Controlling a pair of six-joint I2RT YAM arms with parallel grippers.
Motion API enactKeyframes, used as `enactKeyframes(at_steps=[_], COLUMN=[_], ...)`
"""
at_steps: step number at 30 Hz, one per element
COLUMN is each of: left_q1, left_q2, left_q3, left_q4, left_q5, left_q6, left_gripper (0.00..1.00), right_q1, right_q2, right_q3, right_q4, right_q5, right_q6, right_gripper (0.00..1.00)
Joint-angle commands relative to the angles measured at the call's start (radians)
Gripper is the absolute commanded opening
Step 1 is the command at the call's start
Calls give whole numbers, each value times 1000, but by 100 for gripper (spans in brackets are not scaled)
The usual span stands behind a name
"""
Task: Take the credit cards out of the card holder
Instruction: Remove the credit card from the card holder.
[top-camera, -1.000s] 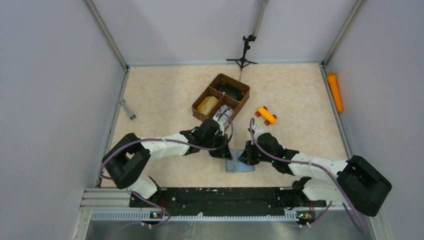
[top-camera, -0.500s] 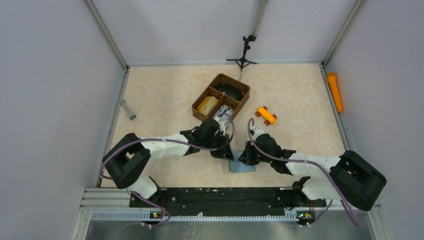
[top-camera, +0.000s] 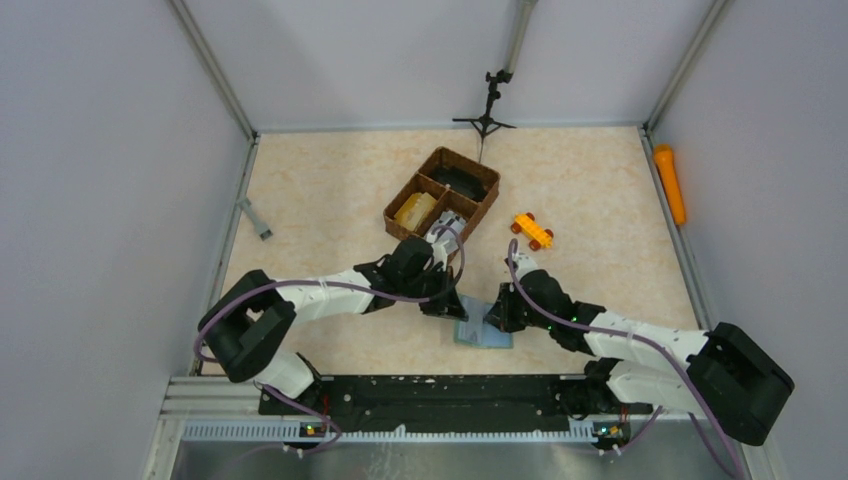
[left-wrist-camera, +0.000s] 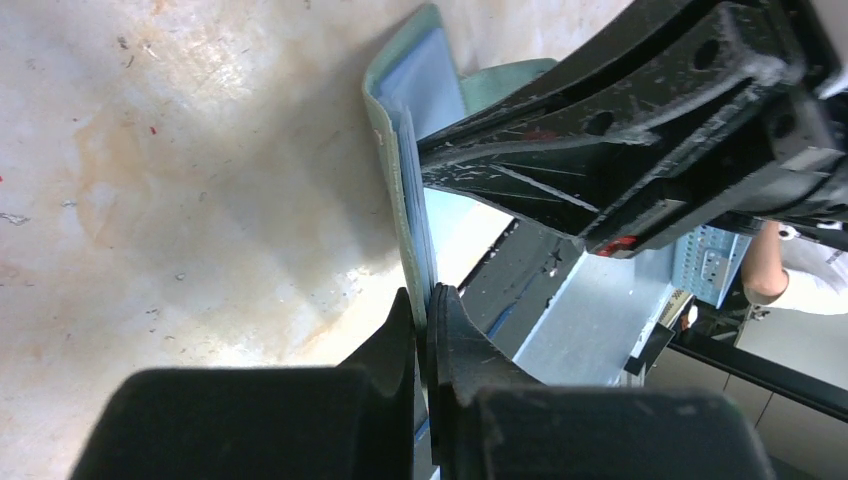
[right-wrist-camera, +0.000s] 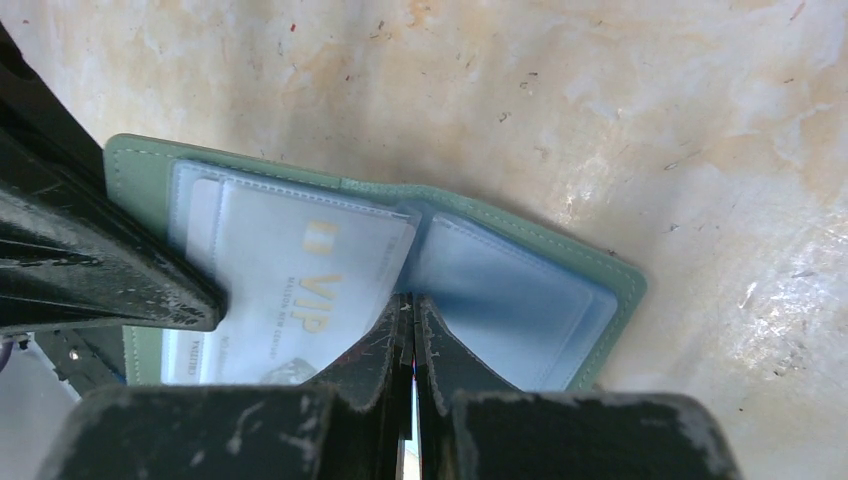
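Left gripper (left-wrist-camera: 425, 305) pinched tight on the edge of one flap of the card holder (right-wrist-camera: 520, 290), which lies spread open on the table (right-wrist-camera: 620, 90) between the arms. Right gripper (right-wrist-camera: 412, 305) also closed, tips at the edge of a pale VIP credit card (right-wrist-camera: 290, 260); cannot tell if it grips it. Card sits skewed in its sleeve, none out yet. Extraction barely begun, I'd judge.

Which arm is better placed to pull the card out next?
Right, probably. The left gripper is shut on a flap of the open grey-green folding card holder; the right gripper, shut, rests at the pale VIP card's edge.
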Motion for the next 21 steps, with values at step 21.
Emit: enactKeyframes(at_steps=[21], left_q1=[5], left_q2=[-22], left_q3=[-9], left_q4=[268], left_q5=[164], left_q6=[-101], left_gripper=[12], right_q1=[10], right_q2=[24], right_q3=[18], right_q4=[31], right_q5=[-72], right_q6=[5], right_gripper=[0])
